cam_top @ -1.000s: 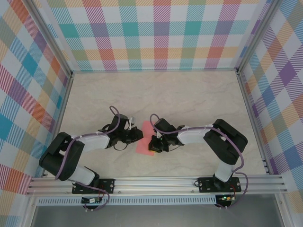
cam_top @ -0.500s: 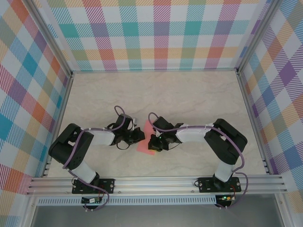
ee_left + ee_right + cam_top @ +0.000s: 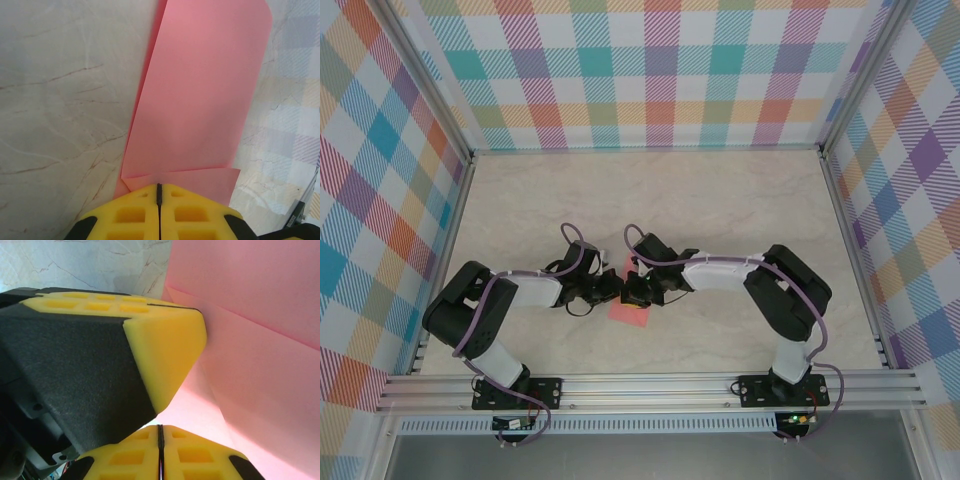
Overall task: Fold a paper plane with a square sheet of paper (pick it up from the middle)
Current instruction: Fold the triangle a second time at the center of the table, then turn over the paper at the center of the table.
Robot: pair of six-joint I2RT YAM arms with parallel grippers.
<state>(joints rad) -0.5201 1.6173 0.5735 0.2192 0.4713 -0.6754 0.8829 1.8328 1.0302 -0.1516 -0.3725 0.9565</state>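
The salmon-pink paper [image 3: 624,306] lies flat on the marble table, folded into a long narrow shape with overlapping layers [image 3: 200,100]. My left gripper [image 3: 611,288] is shut, its yellow tips [image 3: 159,186] resting on the paper's near edge by a folded flap. My right gripper [image 3: 634,293] is also shut, with nothing between its fingers [image 3: 160,428]. It sits over the paper [image 3: 260,365] from the other side. Tip to tip, the two grippers nearly touch. The left gripper's yellow finger [image 3: 167,347] looms close in the right wrist view.
The marble tabletop [image 3: 720,200] is walled by plaid panels on three sides, with aluminium rails [image 3: 650,388] along the near edge by the arm bases. Open table lies behind and to both sides of the paper.
The right gripper has slid left across the paper until it meets the left gripper. The left arm's elbow drew in early on; its gripper stayed at the paper's left edge.
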